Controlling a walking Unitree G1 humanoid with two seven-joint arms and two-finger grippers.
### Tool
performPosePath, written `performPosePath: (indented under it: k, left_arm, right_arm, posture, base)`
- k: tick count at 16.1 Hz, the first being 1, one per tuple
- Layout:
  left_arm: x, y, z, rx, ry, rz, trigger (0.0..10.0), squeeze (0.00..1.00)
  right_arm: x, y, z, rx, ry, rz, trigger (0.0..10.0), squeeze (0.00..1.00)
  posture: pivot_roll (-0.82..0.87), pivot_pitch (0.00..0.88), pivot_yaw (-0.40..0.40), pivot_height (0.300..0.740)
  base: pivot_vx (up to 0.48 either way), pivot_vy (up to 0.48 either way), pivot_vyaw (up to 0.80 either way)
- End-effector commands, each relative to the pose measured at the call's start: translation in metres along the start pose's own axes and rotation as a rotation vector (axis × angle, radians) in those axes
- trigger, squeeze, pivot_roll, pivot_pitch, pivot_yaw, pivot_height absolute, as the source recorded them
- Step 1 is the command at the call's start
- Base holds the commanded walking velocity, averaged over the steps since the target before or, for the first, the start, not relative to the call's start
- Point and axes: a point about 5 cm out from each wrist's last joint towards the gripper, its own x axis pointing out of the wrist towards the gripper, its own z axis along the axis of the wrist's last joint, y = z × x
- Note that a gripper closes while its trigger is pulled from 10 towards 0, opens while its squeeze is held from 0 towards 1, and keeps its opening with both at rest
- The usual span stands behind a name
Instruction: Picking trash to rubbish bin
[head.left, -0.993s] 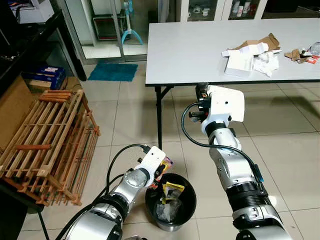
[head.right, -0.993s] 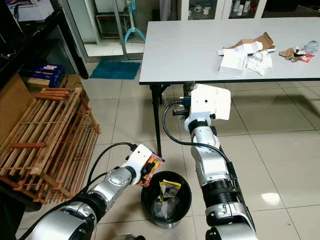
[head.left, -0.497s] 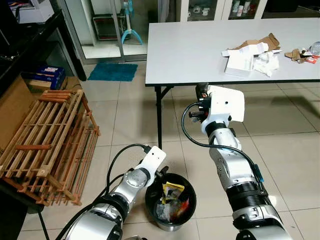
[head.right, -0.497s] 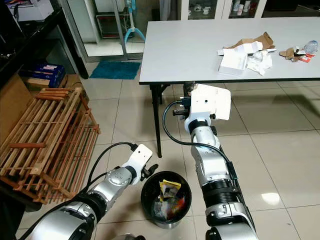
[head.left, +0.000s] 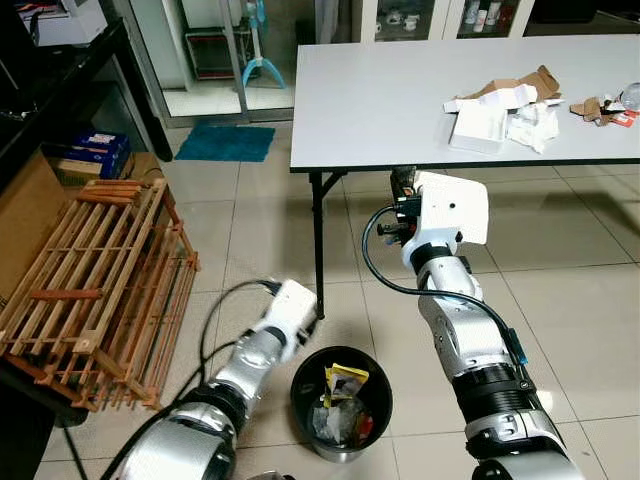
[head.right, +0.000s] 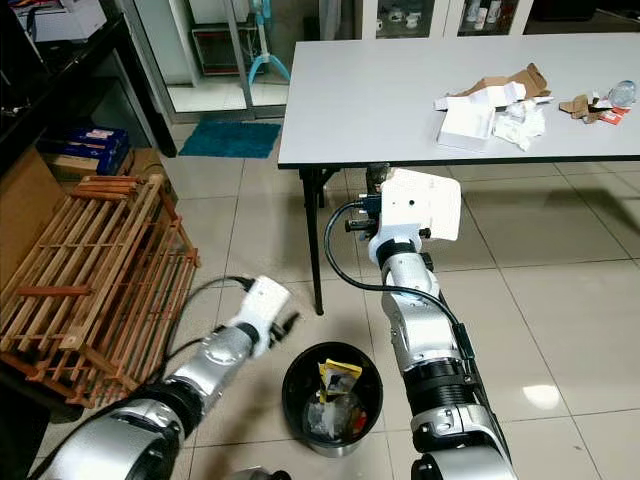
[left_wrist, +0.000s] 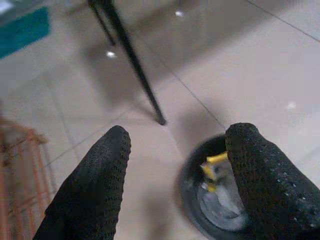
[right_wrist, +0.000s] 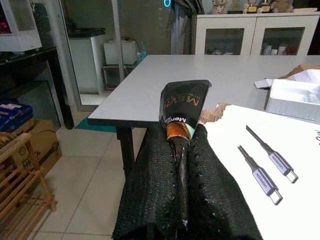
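The left gripper (left_wrist: 172, 185), fingers now wide apart and empty, has dropped its colourful wrapper into the round black rubbish bin (head.left: 341, 402) at five o'clock, while the right gripper (right_wrist: 181, 175) stays closed on a dark foil wrapper (right_wrist: 181, 112).

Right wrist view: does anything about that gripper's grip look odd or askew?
Yes. The right gripper is shut on a dark flat sachet and also on a white printed card showing two cables. Two items in one grip looks odd. The round black rubbish bin stands below on the floor.
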Motion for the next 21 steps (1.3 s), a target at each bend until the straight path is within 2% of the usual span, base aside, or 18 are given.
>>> performPosePath:
  k: [1, 4, 6, 7, 9, 13, 21]
  left_arm:
    - [0.000, 0.016, 0.010, -0.026, -0.050, 0.080, 10.0, 0.00]
    - [-0.016, 0.073, 0.021, -0.170, -0.220, 0.355, 10.0, 0.00]
    - [-0.026, 0.093, 0.024, -0.237, -0.299, 0.457, 10.0, 0.00]
    - [-0.029, 0.098, 0.025, -0.254, -0.323, 0.486, 10.0, 0.00]
    - [-0.031, 0.099, 0.025, -0.262, -0.338, 0.504, 10.0, 0.00]
    - [-0.027, 0.083, 0.022, -0.299, -0.334, 0.470, 10.0, 0.00]
    - [-0.026, 0.082, 0.022, -0.292, -0.320, 0.463, 10.0, 0.00]
  right_arm:
    - [0.001, 0.003, 0.002, -0.016, 0.009, 0.011, 10.0, 0.00]
    - [0.000, 0.003, -0.009, -0.034, 0.069, 0.002, 10.0, 0.00]
    - [-0.001, 0.003, -0.016, -0.042, 0.113, 0.006, 10.0, 0.00]
    - [-0.001, 0.004, -0.020, -0.046, 0.135, 0.008, 10.0, 0.00]
    - [-0.003, 0.004, -0.028, -0.041, 0.176, 0.004, 10.0, 0.00]
    - [-0.004, 0.005, -0.033, -0.010, 0.204, -0.009, 10.0, 0.00]
    - [-0.004, 0.006, -0.039, 0.006, 0.224, -0.008, 10.0, 0.00]
  posture:
    - [-0.03, 0.025, 0.078, 0.740]
    - [-0.01, 0.031, 0.071, 0.740]
    - [-0.01, 0.033, 0.067, 0.740]
    - [0.00, 0.032, 0.064, 0.740]
    - [-0.01, 0.031, 0.061, 0.740]
    - [-0.01, 0.027, 0.058, 0.740]
    - [-0.01, 0.012, 0.058, 0.740]
  base:
    - [0.000, 0.000, 0.00]
    - [0.000, 0.000, 0.00]
    - [0.000, 0.000, 0.00]
    - [0.000, 0.000, 0.00]
    - [0.000, 0.000, 0.00]
    - [0.000, 0.000, 0.00]
    - [0.000, 0.062, 0.00]
